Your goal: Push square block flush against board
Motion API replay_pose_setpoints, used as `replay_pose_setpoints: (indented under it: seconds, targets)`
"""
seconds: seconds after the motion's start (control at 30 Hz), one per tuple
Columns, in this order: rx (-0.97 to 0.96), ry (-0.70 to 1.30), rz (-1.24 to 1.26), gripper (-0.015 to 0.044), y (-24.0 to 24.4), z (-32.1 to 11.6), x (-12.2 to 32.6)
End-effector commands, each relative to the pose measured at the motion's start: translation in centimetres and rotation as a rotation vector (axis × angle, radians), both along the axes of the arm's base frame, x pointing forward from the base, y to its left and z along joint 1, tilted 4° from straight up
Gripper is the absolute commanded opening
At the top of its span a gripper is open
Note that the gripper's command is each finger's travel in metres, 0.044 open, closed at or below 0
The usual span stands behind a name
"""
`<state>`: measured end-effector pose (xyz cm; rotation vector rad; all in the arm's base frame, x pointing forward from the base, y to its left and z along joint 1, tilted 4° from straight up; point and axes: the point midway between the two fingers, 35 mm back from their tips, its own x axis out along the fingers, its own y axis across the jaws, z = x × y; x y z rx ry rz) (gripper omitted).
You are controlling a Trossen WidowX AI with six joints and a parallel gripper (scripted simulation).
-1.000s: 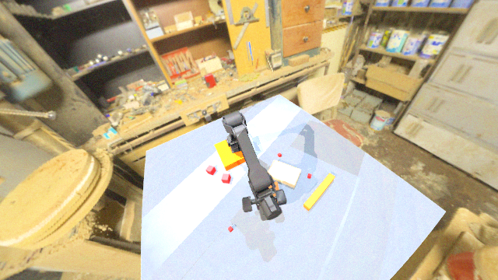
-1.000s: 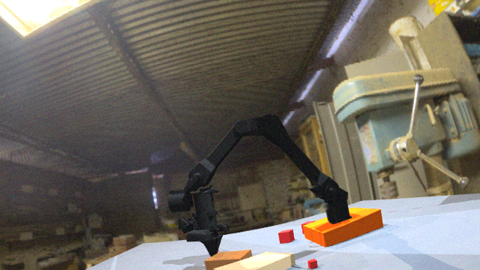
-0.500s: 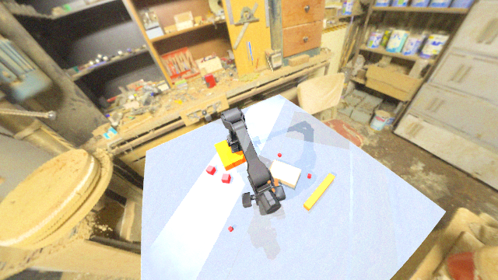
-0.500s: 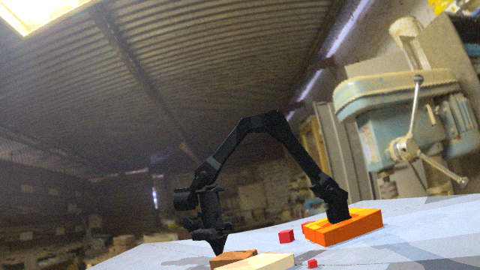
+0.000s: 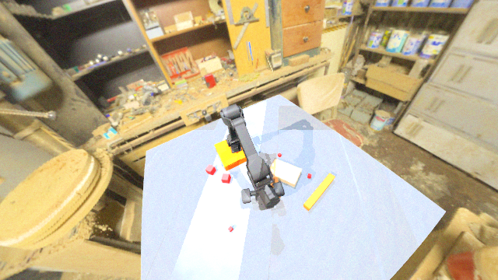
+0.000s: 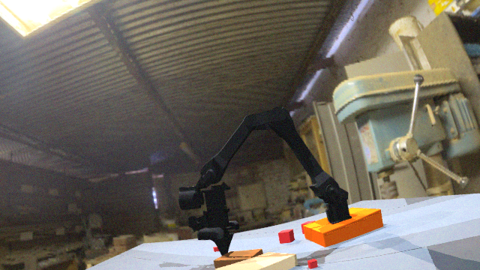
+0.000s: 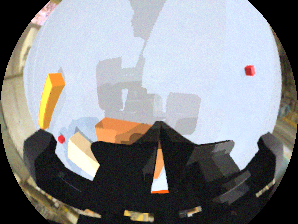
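The brown square block (image 5: 275,180) (image 6: 233,259) (image 7: 116,131) lies flat, mostly hidden by the arm in the top view. The cream board (image 5: 288,173) (image 6: 268,260) (image 7: 83,154) lies flat close beside it. In the wrist view they stand at an angle to each other, with a strip of table between their visible corners; the black fingers hide the rest, so I cannot tell whether they touch further along. My gripper (image 6: 225,253) (image 7: 159,124) is shut and empty, pointing down with its tips low at the brown block's side away from the exterior camera. Contact with the block is unclear.
A long yellow bar (image 5: 319,192) (image 7: 51,100) lies beyond the cream board. A big orange block (image 5: 229,155) (image 6: 354,226) is at the arm's base. Several small red cubes lie about, including one (image 5: 309,176) (image 7: 61,139) between board and bar and another (image 5: 230,229) (image 7: 249,70) off to the side.
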<state>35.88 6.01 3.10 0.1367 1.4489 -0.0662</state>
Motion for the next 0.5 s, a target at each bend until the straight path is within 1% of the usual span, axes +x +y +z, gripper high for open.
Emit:
replay_pose_setpoints:
  seconds: [0.0,0.47]
  targets:
    - [0.002,0.035,0.005,0.0000,0.4,-0.8,-1.2]
    - [0.002,0.037,0.005,0.0000,0.9,-1.0,-3.1]
